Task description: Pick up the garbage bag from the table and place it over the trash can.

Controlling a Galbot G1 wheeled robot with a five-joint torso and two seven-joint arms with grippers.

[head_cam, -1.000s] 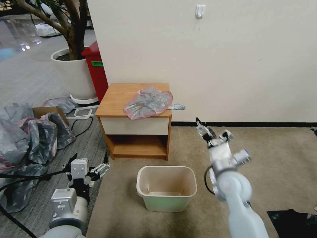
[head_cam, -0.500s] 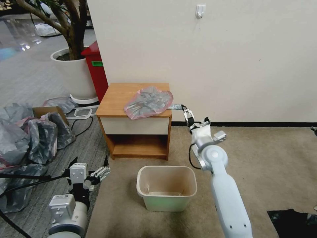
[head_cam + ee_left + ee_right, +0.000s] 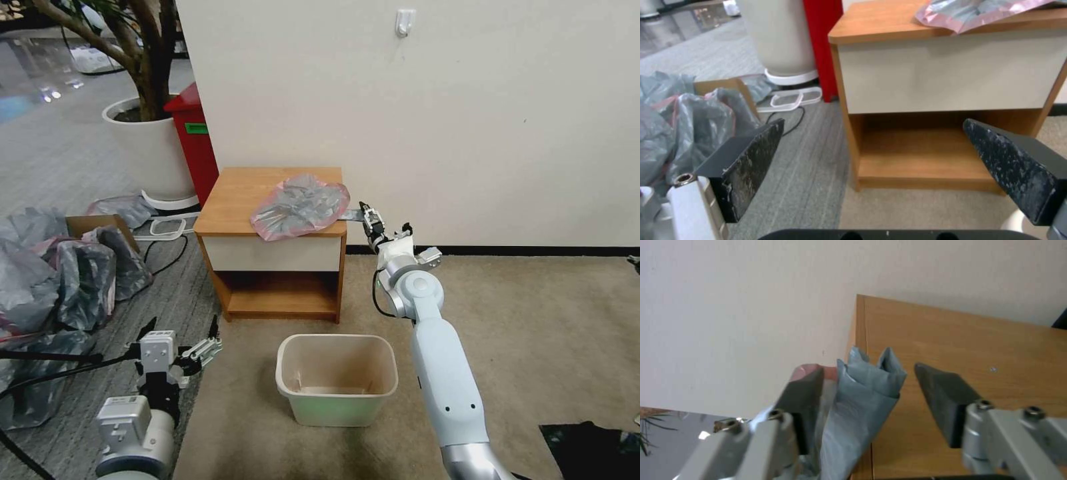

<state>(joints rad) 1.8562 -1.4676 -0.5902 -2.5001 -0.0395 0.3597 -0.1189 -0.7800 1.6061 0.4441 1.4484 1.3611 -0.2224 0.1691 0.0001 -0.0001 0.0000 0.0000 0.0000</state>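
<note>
One trash can (image 3: 337,379) sits unlined; garbage bag (image 3: 300,206) tops table (image 3: 233,200).

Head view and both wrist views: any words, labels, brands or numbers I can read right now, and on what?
No text can be read in any of the views.
Green label on the tall red bin: too small and blurred to read.
Garbage bag, table, trash can: no print visible.
Wall hook: no marking visible.

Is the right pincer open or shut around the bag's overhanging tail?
Open. In the right wrist view the right pincer has its fingers spread on either side of the garbage bag tail, not pinching it.
</note>
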